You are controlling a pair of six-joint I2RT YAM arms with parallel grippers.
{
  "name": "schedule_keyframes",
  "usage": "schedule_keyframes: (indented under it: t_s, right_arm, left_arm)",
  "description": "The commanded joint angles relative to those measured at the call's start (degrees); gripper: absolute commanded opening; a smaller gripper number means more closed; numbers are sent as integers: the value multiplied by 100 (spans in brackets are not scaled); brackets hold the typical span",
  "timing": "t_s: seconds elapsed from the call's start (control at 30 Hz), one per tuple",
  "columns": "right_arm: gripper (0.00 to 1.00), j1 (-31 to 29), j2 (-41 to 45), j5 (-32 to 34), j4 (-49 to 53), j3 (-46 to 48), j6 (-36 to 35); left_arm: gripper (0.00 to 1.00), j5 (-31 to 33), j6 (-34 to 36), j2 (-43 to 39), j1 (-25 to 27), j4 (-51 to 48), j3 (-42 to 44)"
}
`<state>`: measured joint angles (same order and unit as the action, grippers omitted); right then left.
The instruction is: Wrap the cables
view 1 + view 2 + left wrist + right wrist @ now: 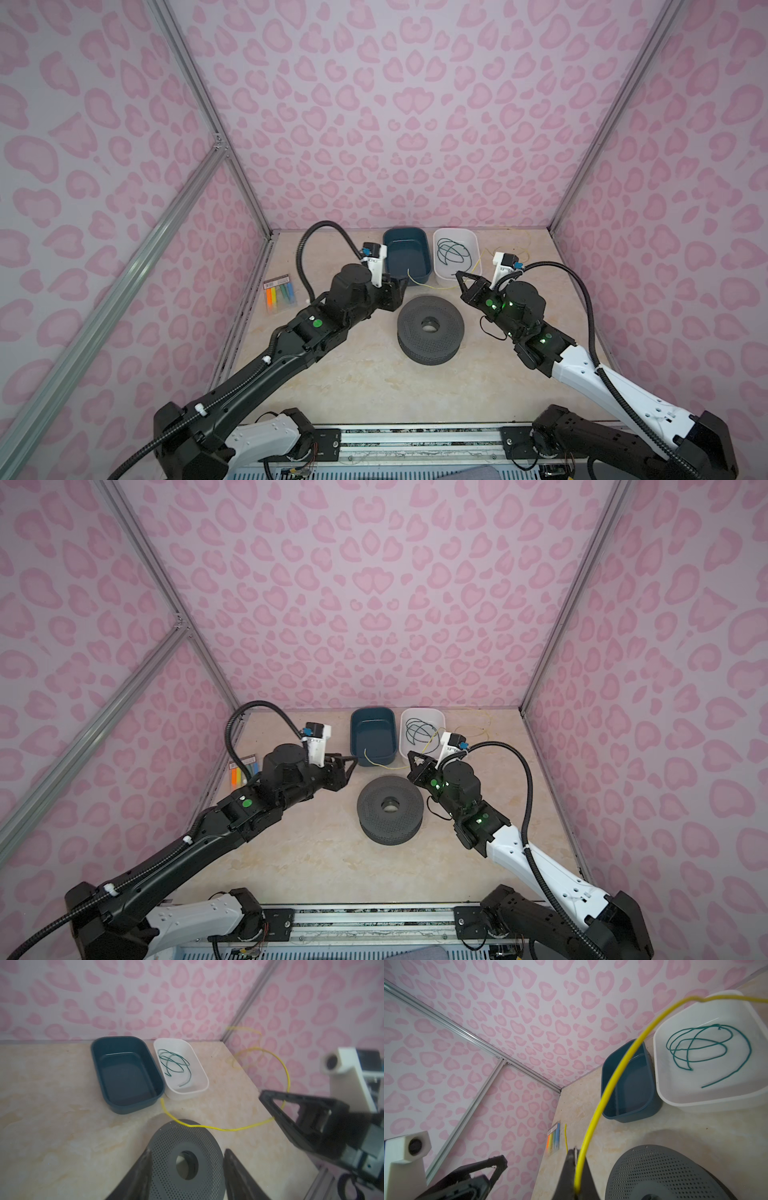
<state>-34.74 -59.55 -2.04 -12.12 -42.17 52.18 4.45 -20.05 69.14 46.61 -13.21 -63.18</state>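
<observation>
The surface (353,374) carries the grey perforated spool (430,328) mid-frame in both top views. The left claw (188,1150) hangs spread and empty over the spool. The right claw (574,1153) is pressed together, pinching the yellow wire (207,1126). From that pinch the wire runs leftward through the air. Its loose end hangs in the air between the claws, seemingly nearer the left claw.

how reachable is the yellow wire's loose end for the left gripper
Probably yes. The left gripper is open near the grey spool, and the yellow wire ends close by, in the air, with nothing between them.
</observation>
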Motion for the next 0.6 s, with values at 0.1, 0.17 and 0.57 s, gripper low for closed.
schedule_keyframes:
  t_s: [0.1, 0.17, 0.57]
  right_arm:
    - [0, 3, -123, -394, 192, -116, 164]
    - [0, 16, -138, -506, 231, -144, 275]
    - [0, 4, -136, -972, 463, -217, 495]
  left_arm:
    - [58, 633, 2245, 744, 961, 382, -256]
    - [60, 607, 2479, 913, 1047, 693, -268]
    - [46, 1004, 2978, 1571, 1113, 1450, -192]
